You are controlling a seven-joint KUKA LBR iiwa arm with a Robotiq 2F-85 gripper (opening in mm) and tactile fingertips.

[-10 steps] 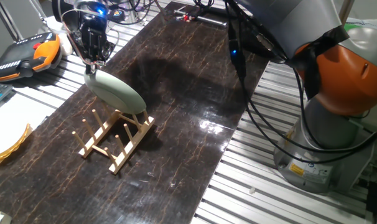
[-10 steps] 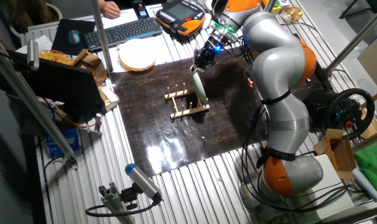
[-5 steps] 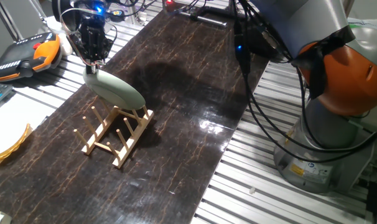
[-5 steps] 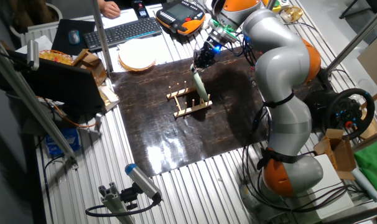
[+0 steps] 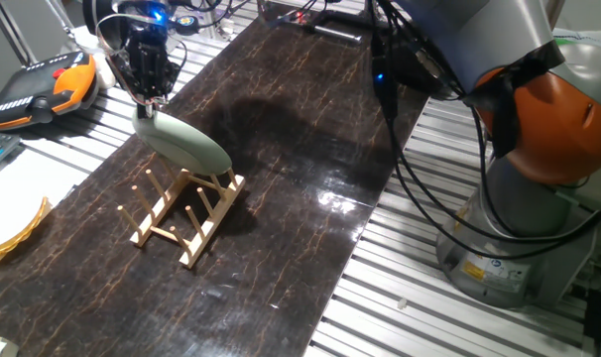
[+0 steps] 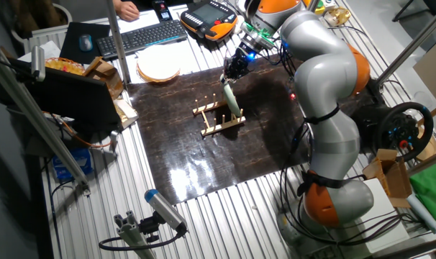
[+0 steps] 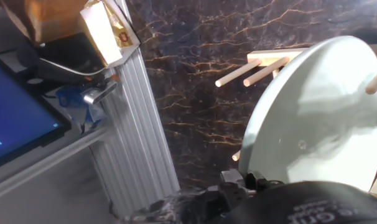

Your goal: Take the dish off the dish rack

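Note:
The pale sage-green dish [image 5: 184,145] stands on edge, tilted, with its lower rim still between the pegs at the far end of the light-wood dish rack [image 5: 186,211]. My gripper [image 5: 149,103] is shut on the dish's upper rim. In the other fixed view the gripper [image 6: 230,77] holds the dish [image 6: 234,102] over the rack [image 6: 216,119]. In the hand view the dish [image 7: 319,112] fills the right side, with rack pegs [image 7: 249,71] beside it; my fingers [image 7: 244,184] pinch its near rim.
A yellowish plate [image 5: 11,233] lies at the left table edge, also in the other fixed view [image 6: 158,65]. An orange teach pendant [image 5: 45,83] lies behind the gripper. A keyboard [image 6: 142,35], a dark screen [image 6: 70,97] and a small carton [image 7: 106,30] stand nearby.
In the first half second the dish and rack shifted slightly together and the upper arm moved a little. Since then nothing has visibly moved.

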